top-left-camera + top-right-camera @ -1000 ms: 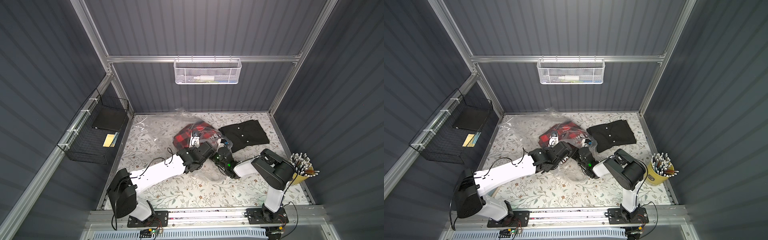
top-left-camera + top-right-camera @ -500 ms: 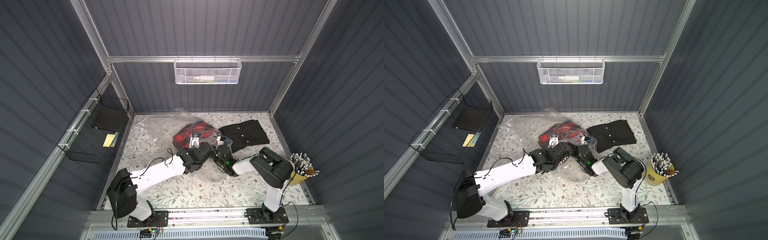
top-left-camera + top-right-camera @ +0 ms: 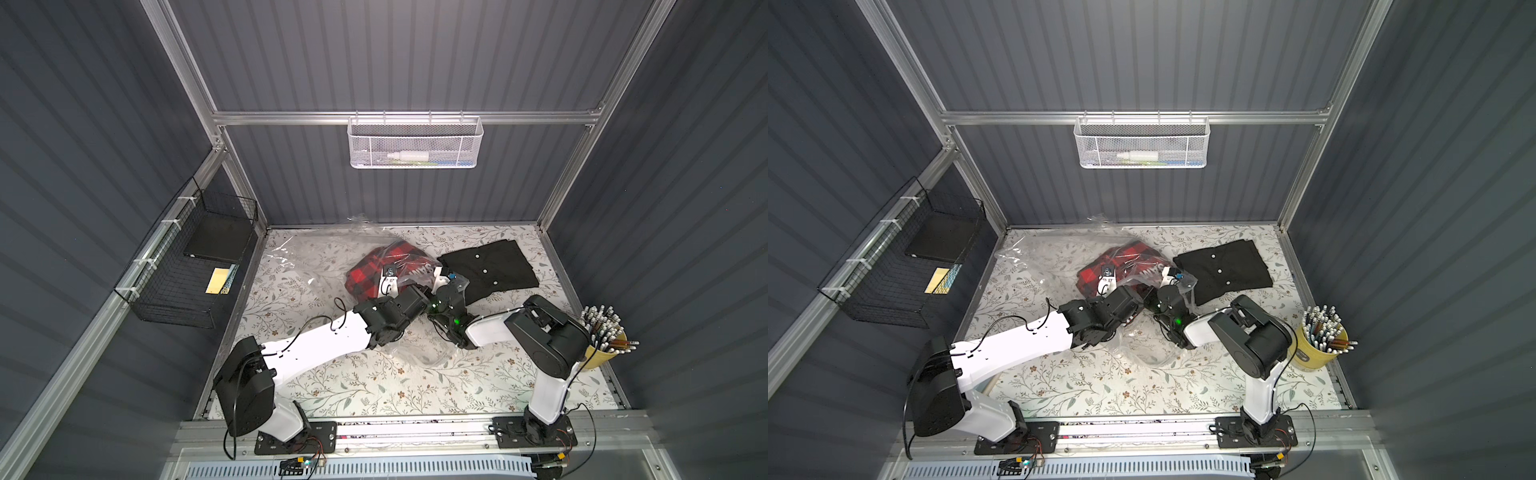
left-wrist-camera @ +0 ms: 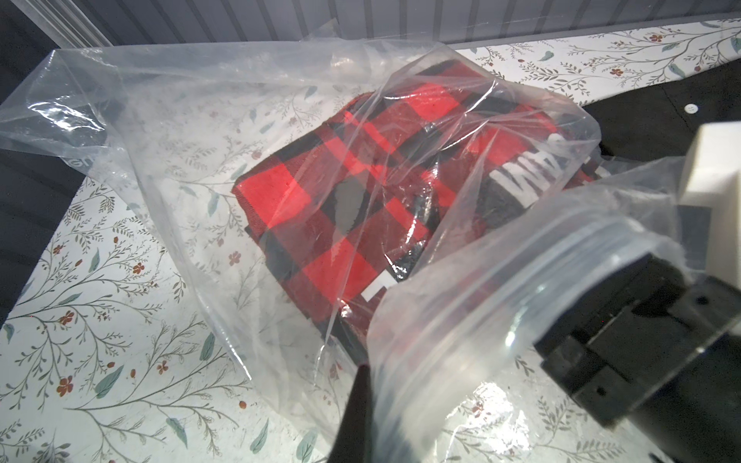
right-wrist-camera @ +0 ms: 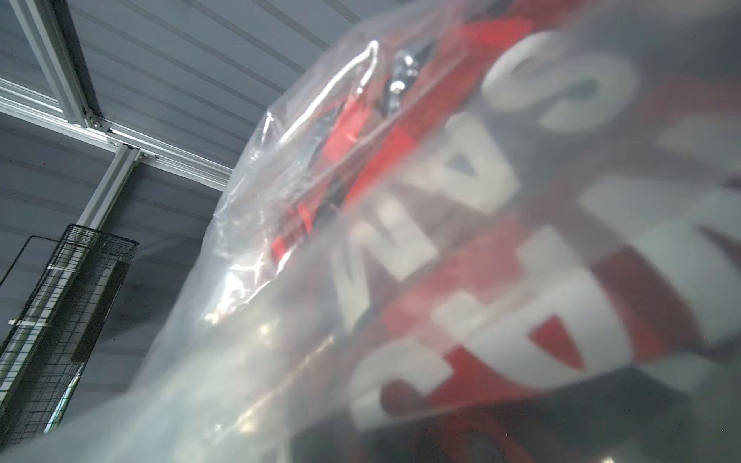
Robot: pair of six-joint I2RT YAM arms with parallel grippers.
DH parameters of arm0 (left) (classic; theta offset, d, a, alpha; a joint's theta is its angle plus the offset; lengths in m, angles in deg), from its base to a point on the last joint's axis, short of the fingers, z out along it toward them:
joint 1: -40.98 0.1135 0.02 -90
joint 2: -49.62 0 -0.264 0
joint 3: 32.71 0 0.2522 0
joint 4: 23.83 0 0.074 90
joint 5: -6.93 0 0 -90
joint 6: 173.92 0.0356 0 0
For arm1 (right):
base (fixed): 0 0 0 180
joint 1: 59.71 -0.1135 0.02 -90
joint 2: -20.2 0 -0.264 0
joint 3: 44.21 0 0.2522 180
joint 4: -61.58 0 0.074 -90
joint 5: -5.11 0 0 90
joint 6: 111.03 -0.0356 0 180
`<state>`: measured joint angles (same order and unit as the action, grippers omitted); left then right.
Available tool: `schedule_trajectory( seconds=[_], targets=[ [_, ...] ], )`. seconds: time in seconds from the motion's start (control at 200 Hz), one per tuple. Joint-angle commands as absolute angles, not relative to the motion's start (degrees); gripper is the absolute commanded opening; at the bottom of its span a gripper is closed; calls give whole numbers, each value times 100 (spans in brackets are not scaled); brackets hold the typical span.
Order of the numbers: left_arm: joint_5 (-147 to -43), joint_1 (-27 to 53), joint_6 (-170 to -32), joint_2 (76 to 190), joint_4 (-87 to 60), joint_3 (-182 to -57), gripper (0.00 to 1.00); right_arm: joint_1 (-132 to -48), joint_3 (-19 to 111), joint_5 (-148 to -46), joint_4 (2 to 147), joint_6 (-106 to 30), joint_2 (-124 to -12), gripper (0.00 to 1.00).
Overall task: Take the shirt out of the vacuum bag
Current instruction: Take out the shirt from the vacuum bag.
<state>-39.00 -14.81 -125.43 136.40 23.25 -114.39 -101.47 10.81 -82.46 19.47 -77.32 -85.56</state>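
**Caution: doubtful grip before the pull**

On the bench (image 3: pixel 374 386), both tools stand closed at the mouth of the vacuum bag (image 3: pixel 316 257). The left tool (image 3: pixel 417 293) clamps its zip-seal edge. The right tool (image 3: pixel 441 291) sits under draped film; whether it pinches cloth, film or both cannot be told. Just beyond, the red plaid shirt (image 3: pixel 368 274) lies inside the bag. If film is pinched, a pull likely drags bag and shirt together, or strips the edge from the left tool. Farther back, the slack film gives no anchor.
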Motion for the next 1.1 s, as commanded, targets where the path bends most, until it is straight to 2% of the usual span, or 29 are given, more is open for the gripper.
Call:
schedule_trajectory(
  seconds=[0.0,0.46,0.885,1.096],
  targets=[
    [-3965,-1501,-12636,13549,2368,-11380,0,-10110,845,-8367,1714,-7587,-8202,0],
    [-3904,-1501,-12564,13663,2284,-11385,0,-10192,-303,-8687,1873,-7501,-6891,0],
    [-3901,-1508,-12532,13676,2210,-11318,0,-10252,-833,-8491,2829,-7151,-5381,0],
    [-3911,-1507,-12508,13739,2175,-11362,0,-10263,-995,-8402,3114,-7086,-4978,0]
  ],
)
